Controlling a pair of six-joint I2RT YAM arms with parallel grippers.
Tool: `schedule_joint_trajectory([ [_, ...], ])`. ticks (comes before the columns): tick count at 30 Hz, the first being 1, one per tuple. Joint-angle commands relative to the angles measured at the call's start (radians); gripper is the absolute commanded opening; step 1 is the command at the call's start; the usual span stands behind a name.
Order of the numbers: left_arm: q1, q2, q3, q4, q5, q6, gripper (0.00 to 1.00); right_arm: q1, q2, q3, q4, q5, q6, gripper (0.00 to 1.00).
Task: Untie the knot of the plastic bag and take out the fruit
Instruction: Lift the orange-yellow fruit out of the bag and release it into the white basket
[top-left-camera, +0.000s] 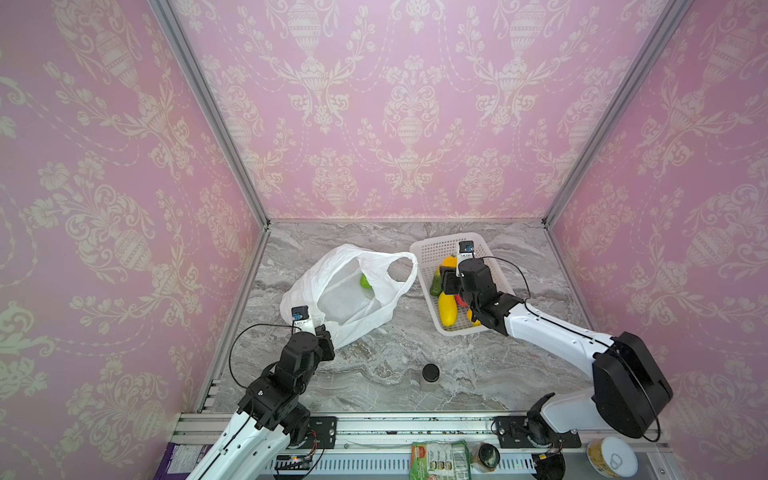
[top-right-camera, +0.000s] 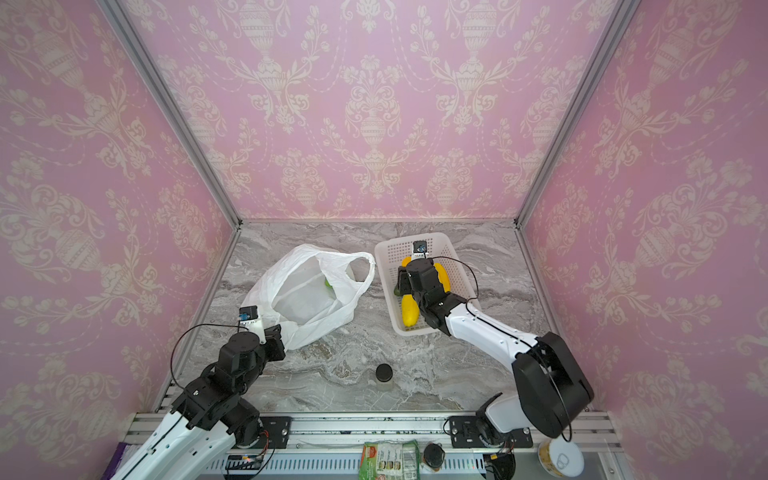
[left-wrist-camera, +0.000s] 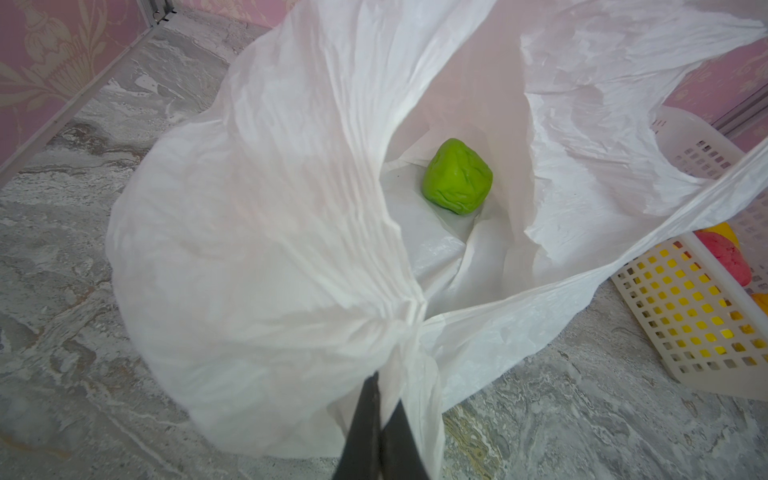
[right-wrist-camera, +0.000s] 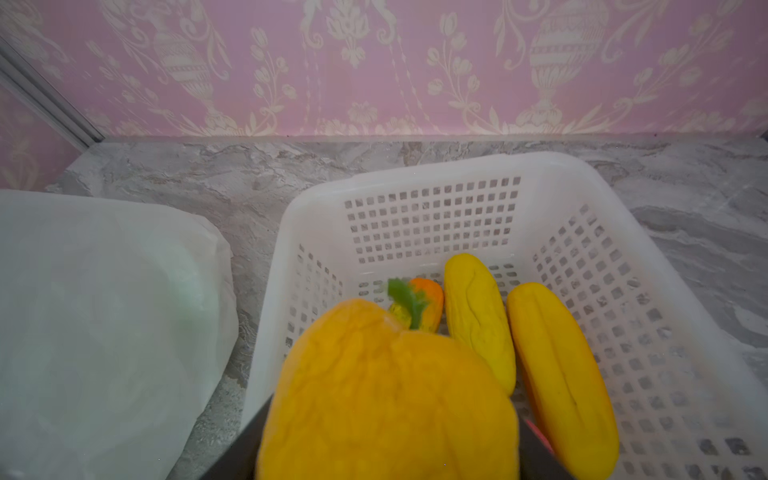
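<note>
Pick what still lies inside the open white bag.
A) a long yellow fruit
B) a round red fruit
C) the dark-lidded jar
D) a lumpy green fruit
D: the left wrist view shows a lumpy green fruit resting on the floor of the bag, while the long yellow ones lie in the basket.
</note>
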Motion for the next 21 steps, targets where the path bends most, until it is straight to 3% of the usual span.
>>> schedule_joint_trajectory([
  [1,0.01,-0.003,-0.007,0.009,0.002,0.025,0.0,-0.008,0.106,0.078,-0.073,-0.058,0.046,0.49],
  [11,0.012,-0.003,-0.007,0.01,0.005,0.026,0.0,-0.034,0.322,0.215,-0.131,-0.092,0.056,0.48],
  [17,0.012,0.002,-0.007,0.012,0.006,0.025,0.0,-0.049,0.332,0.218,-0.151,-0.038,0.063,0.58],
  [21,0.012,-0.009,-0.009,0.009,0.003,0.025,0.0,-0.048,0.253,0.129,-0.088,-0.016,0.063,0.77],
])
